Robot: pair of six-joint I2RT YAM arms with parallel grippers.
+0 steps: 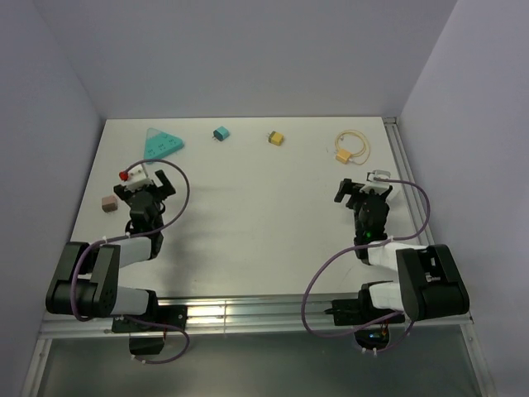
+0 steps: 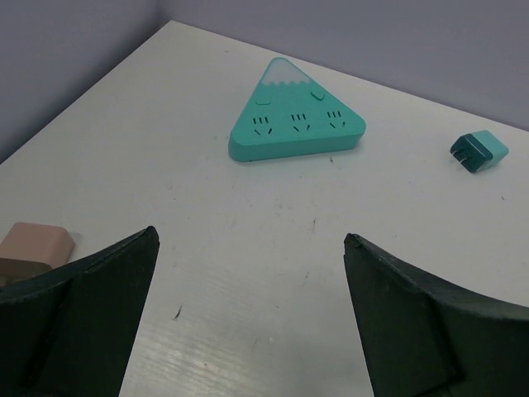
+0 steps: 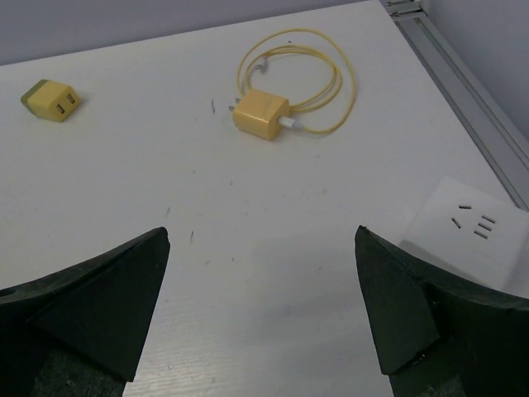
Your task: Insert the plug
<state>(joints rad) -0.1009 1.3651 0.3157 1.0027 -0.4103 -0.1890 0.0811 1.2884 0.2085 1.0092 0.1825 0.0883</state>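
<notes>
Teal plug point(image 2: 478, 153) sits ahead-right of the left gripper point(image 2: 250, 248), the nearer one, with the teal triangular power strip point(image 2: 296, 116) dead ahead. Both it and the right gripper point(image 3: 263, 240) gape empty.

The counter point(image 2: 207, 198) was white and matt, finely scuffed with small dark marks. The triangular power strip point(image 2: 293, 116) and the teal plug point(image 2: 478, 152) looked like smooth plastic with a faint sheen. The yellow charger point(image 3: 260, 114) was smooth plastic too, its cable point(image 3: 343, 83) rubbery. The rail point(image 3: 467, 83) at the counter's edge was brushed metal. The left gripper point(image 2: 250, 244) had fingers point(image 2: 83, 314) of dark, matt plastic.
</notes>
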